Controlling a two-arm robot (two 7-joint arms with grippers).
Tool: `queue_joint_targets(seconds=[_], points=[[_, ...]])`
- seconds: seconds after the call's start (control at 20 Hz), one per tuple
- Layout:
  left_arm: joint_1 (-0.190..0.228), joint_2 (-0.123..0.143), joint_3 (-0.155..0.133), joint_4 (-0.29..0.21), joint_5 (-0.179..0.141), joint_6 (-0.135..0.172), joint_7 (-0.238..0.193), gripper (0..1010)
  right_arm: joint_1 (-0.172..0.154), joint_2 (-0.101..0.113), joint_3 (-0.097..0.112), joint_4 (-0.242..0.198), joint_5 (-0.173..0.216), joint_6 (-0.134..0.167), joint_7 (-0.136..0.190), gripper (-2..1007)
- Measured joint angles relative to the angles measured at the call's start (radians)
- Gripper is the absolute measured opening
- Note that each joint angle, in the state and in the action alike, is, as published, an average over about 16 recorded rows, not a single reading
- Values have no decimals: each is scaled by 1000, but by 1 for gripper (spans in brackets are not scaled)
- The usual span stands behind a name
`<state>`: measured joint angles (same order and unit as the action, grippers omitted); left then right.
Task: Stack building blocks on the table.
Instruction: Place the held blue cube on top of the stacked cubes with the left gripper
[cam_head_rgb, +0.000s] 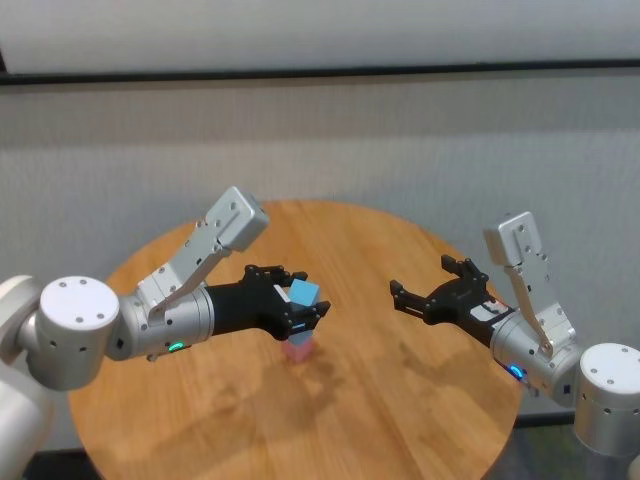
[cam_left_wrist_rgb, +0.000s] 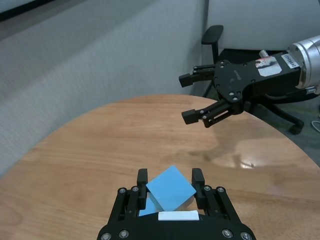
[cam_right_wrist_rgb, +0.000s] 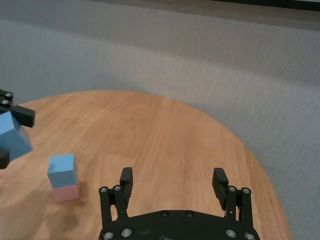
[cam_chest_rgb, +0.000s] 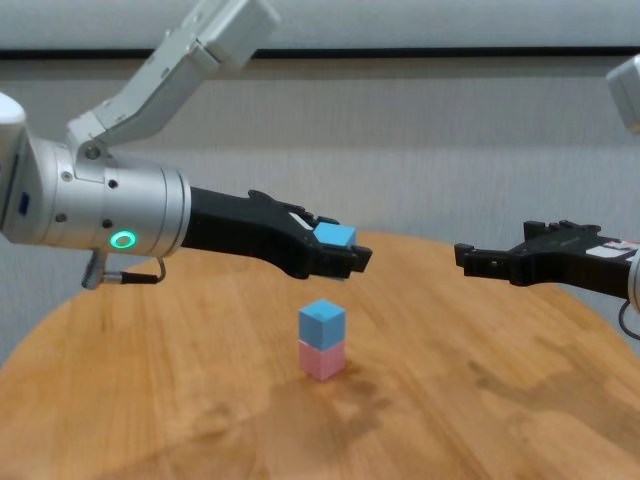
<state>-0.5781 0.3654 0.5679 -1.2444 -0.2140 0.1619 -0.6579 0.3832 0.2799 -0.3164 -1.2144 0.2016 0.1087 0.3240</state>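
Note:
My left gripper (cam_head_rgb: 304, 294) is shut on a light blue cube (cam_head_rgb: 306, 291) and holds it tilted in the air just above a small stack. The stack is a second light blue cube (cam_chest_rgb: 322, 322) sitting squarely on a pale pink cube (cam_chest_rgb: 322, 359), near the middle of the round wooden table (cam_head_rgb: 400, 400). The held cube (cam_chest_rgb: 333, 236) is apart from the stack, a little above and in front of it. The left wrist view shows the held cube (cam_left_wrist_rgb: 171, 188) between the fingers. My right gripper (cam_head_rgb: 420, 277) is open and empty, hovering over the table's right side.
A grey wall runs behind the table. A black office chair (cam_left_wrist_rgb: 215, 37) stands beyond the table's far edge in the left wrist view. Bare tabletop (cam_right_wrist_rgb: 150, 130) lies between the stack and my right gripper.

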Motion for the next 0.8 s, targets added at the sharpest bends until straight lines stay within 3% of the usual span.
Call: queue_joint_targets(seconds=[0.8], points=[[-72, -39, 53, 139, -13, -36, -10, 558, 0, 0, 0, 0, 0, 0, 0, 1000]])
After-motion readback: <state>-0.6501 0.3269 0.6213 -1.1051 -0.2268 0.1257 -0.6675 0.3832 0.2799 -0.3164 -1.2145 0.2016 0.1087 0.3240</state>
